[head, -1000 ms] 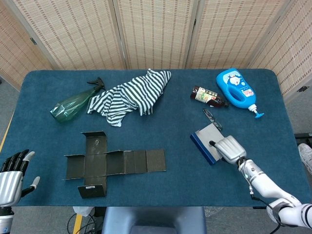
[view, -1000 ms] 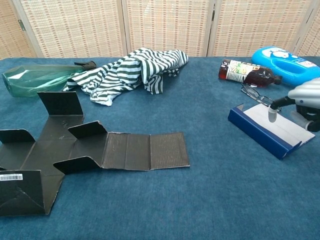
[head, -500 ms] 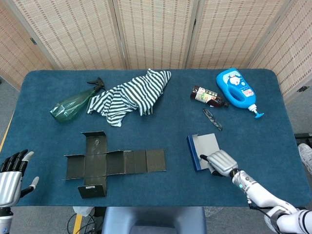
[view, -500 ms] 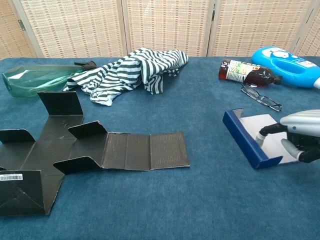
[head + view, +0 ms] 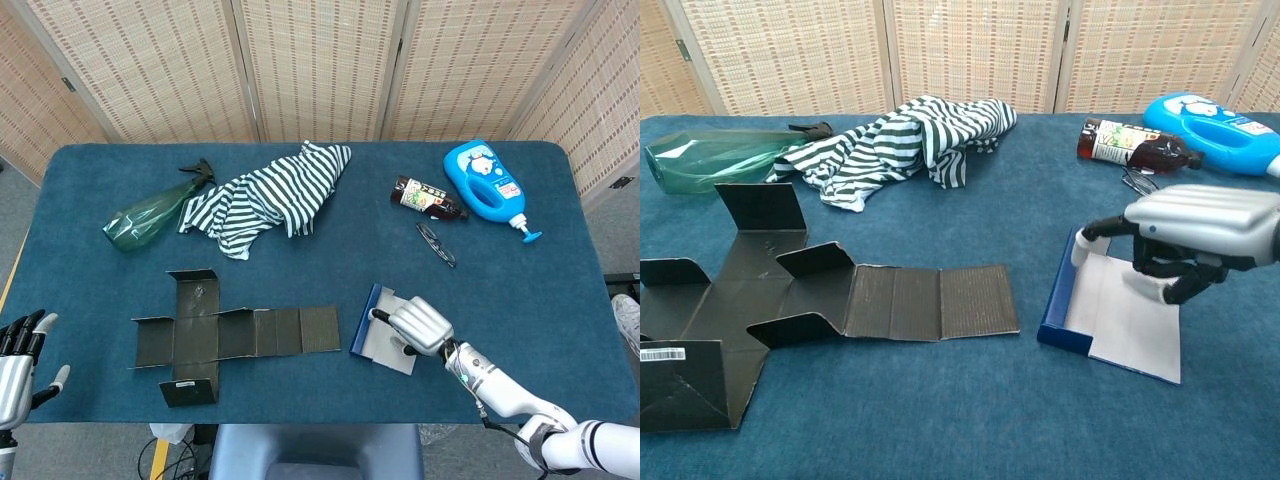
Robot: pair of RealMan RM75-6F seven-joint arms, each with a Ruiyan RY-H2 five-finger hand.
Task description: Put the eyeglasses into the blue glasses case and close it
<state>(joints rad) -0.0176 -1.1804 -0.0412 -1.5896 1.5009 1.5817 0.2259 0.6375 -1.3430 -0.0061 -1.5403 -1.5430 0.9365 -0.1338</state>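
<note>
**Case under the right hand, eyeglasses lying apart toward the far edge**

The blue glasses case point(image 5: 383, 335) lies open near the front edge of the table point(image 5: 90, 250), right of centre, pale lining up and blue wall on its left side. The right hand point(image 5: 418, 322) rests on it, fingers curled down onto the lining and a fingertip against the blue wall; whether it grips or only presses cannot be told. The eyeglasses point(image 5: 436, 244) lie well apart from the case, toward the far right, just in front of the brown bottle point(image 5: 427, 197). Their long axis runs diagonally, far-left to near-right. The right hand is much the nearer; the left hand point(image 5: 15, 362) sits at the front-left corner, fingers spread, holding nothing.

Fetching the eyeglasses calls for a reach away from the case toward the far edge. The blue napped covering should help keep the frames from sliding. Open cloth lies between case and eyeglasses; the blue detergent bottle point(image 5: 486, 187) crowds the far side. A flattened carton point(image 5: 220, 333) lies left of the case.
</note>
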